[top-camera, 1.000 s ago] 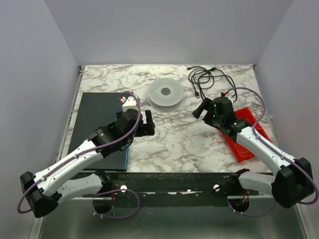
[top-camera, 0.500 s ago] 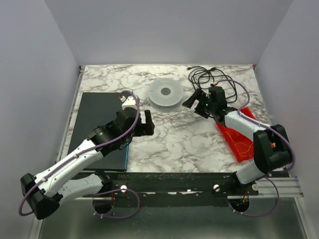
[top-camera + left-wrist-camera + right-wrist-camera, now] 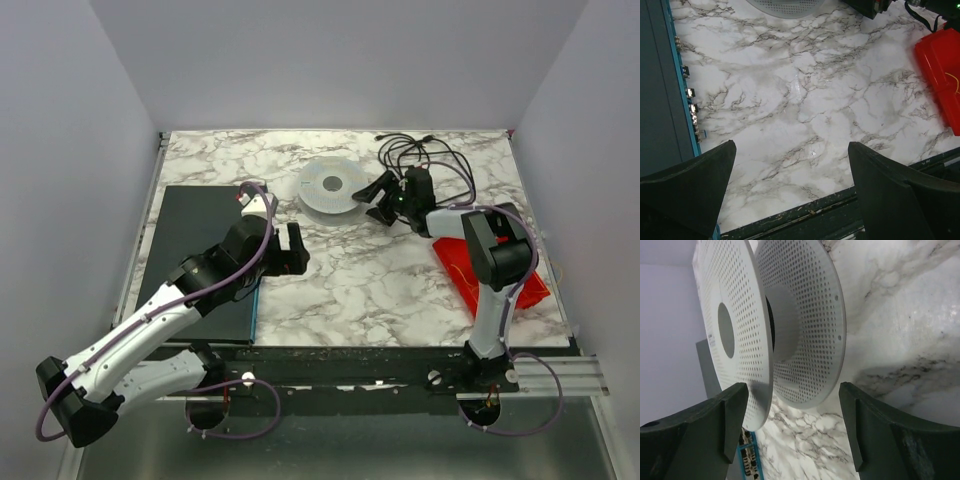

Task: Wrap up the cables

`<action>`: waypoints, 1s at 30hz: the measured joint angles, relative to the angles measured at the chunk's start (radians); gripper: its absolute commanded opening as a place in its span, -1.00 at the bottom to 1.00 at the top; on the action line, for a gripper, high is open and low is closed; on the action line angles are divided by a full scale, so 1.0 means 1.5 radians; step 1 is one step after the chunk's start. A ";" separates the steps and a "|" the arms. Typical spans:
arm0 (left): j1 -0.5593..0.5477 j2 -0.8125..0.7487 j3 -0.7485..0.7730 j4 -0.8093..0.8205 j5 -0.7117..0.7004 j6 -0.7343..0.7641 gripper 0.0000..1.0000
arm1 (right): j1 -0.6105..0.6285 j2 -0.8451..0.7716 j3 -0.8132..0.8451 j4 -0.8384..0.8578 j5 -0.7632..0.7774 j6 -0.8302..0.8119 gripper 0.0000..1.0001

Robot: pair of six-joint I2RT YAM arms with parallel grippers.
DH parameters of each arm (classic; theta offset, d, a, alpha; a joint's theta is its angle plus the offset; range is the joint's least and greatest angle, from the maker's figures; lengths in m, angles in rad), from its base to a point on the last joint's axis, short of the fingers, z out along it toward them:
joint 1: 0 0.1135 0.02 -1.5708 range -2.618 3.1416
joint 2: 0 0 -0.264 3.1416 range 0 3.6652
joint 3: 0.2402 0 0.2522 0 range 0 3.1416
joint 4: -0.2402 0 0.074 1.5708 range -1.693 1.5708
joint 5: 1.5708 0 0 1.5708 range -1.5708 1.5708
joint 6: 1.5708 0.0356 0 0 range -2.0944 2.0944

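Observation:
The cables (image 3: 420,153) lie in a loose black tangle at the back right of the marble table, with no gripper touching them. A white perforated spool (image 3: 333,187) lies flat to their left. My right gripper (image 3: 376,197) reaches in low at the spool's right edge. In the right wrist view the spool (image 3: 805,315) shows edge-on, its two flanges just ahead of the open right gripper (image 3: 792,390), whose fingers touch nothing. My left gripper (image 3: 299,247) hovers open over bare marble near the table's middle, and the left wrist view shows the left gripper (image 3: 790,150) holding nothing.
A black board (image 3: 198,250) with a blue edge covers the table's left side. A flat red tray (image 3: 492,272) lies at the right, partly under the right arm. In the left wrist view the red tray (image 3: 941,75) is at the right and the table's dark front rail (image 3: 805,212) below.
The right arm has swung left and forward from over the red tray to the spool's right edge, and its jaws have narrowed slightly. The left arm has barely moved.

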 measured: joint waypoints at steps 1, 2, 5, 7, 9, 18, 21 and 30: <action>0.000 -0.002 0.000 0.000 0.002 0.000 0.98 | 0.000 0.009 0.005 0.008 -0.003 0.007 0.47; 0.000 -0.005 0.000 0.000 0.003 0.000 0.98 | 0.000 0.018 0.010 0.016 -0.005 0.012 0.38; 0.003 -0.011 -0.005 0.000 0.006 0.000 0.97 | 0.000 0.042 0.029 0.040 -0.014 0.032 0.05; 0.003 -0.012 -0.010 -0.001 0.007 -0.001 0.97 | 0.000 0.061 0.049 0.058 -0.026 0.046 -0.17; 0.003 -0.012 -0.014 -0.002 0.009 -0.001 0.97 | 0.000 0.079 0.070 0.079 -0.039 0.062 -0.43; 0.008 -0.011 -0.017 -0.004 0.009 -0.005 0.97 | 0.000 0.106 0.134 0.124 -0.079 0.108 -0.99; 0.010 -0.008 -0.017 -0.005 0.009 -0.009 0.97 | 0.006 0.082 0.134 0.087 -0.061 0.079 -0.99; 0.036 -0.002 0.000 -0.027 0.008 -0.025 0.98 | 0.077 -0.131 0.141 -0.186 0.123 -0.128 -0.99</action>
